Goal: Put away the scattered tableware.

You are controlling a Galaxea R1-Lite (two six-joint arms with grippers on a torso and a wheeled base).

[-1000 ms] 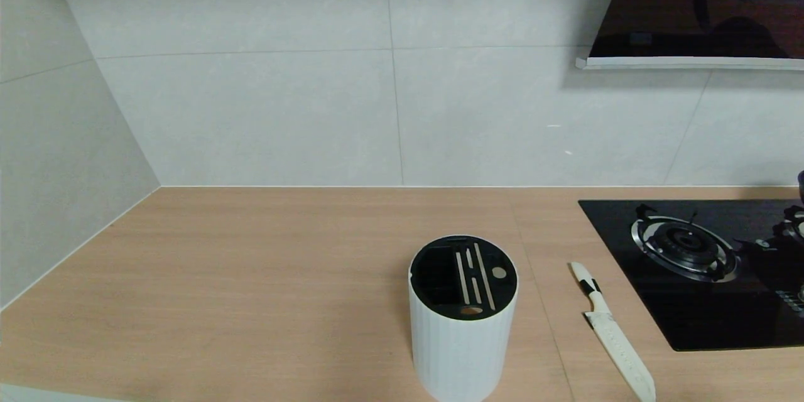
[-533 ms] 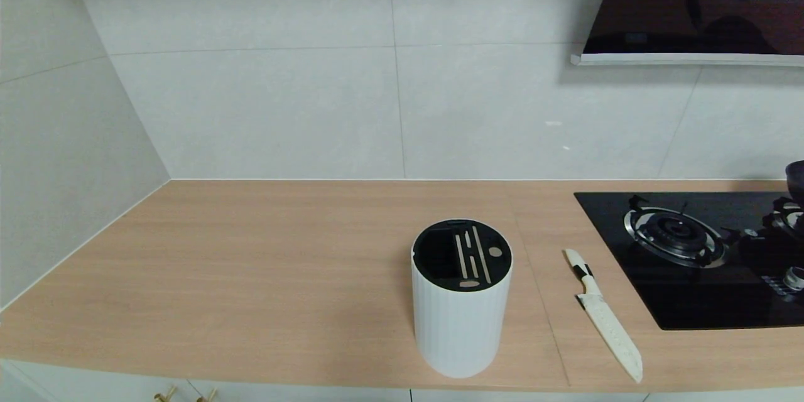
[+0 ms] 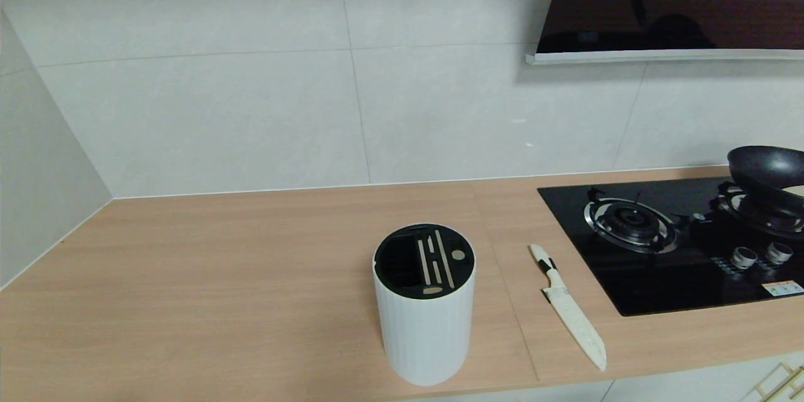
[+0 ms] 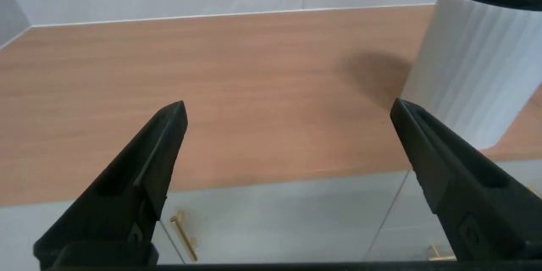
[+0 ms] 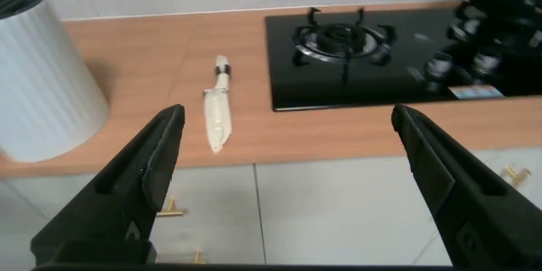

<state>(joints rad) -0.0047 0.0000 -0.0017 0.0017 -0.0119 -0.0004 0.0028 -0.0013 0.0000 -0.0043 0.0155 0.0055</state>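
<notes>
The head camera has swung to the right, so the white holder and the knife now show farther left in its picture. This is a shift of view, not of the things. More of the stove has come into view: a black pan on its far burner, 2 knobs, and a cabinet handle below the desk edge.

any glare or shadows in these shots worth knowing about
Head view: the glossy hood shows dim reflections and casts a soft shadow on the wall below it. Left wrist view: a faint shadow lies on the counter beside the holder. Right wrist view: even light, no hard glare on the knife.
</notes>
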